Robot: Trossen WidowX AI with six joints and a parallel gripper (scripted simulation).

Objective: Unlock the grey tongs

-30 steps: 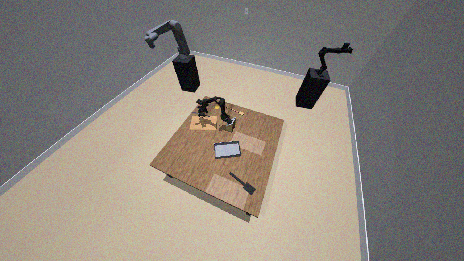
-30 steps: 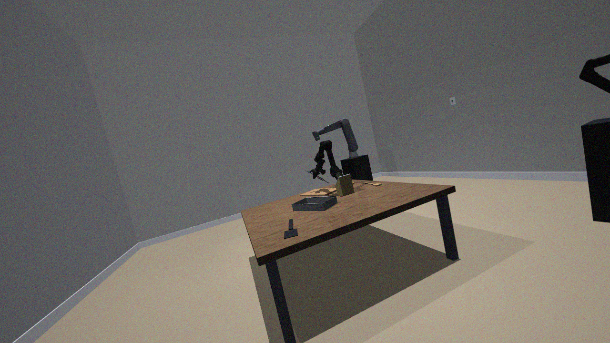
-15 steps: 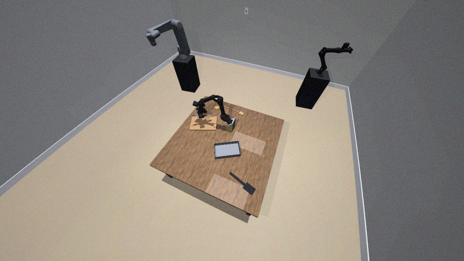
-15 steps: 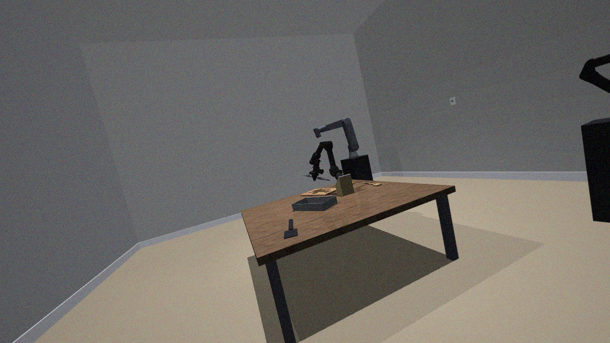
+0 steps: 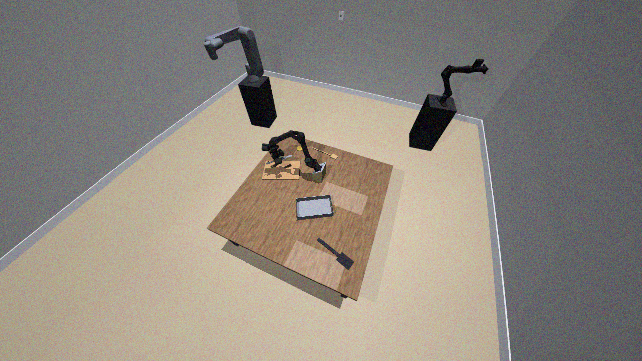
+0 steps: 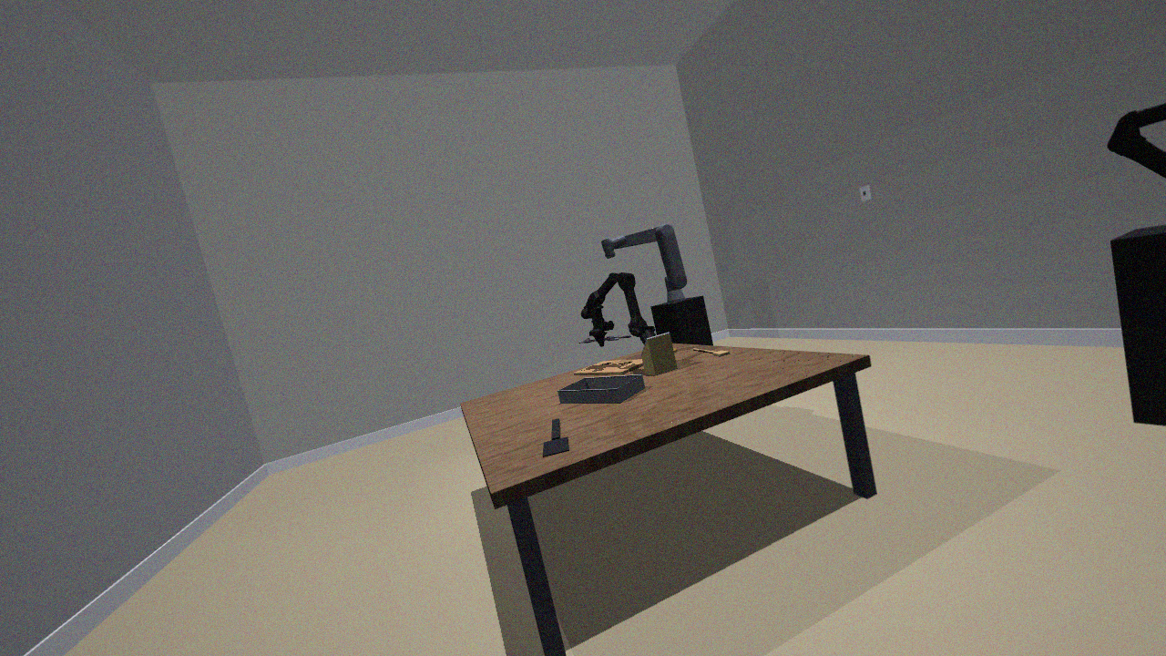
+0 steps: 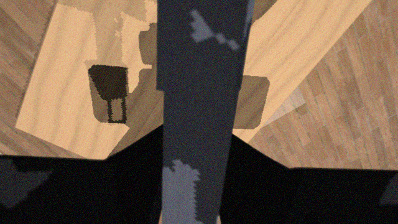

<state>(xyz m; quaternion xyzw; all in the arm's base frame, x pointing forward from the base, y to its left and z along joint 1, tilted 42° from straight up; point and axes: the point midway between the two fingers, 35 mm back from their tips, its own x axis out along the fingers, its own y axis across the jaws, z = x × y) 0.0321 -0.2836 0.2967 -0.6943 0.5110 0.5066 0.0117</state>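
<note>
Tongs (image 7: 199, 93) cut off top and bottom; tips, lock state unreadable.

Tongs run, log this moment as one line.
gripper: shut on tongs | tongs: held above wooden board | roasting tin: no tongs on it | release: not yet
</note>
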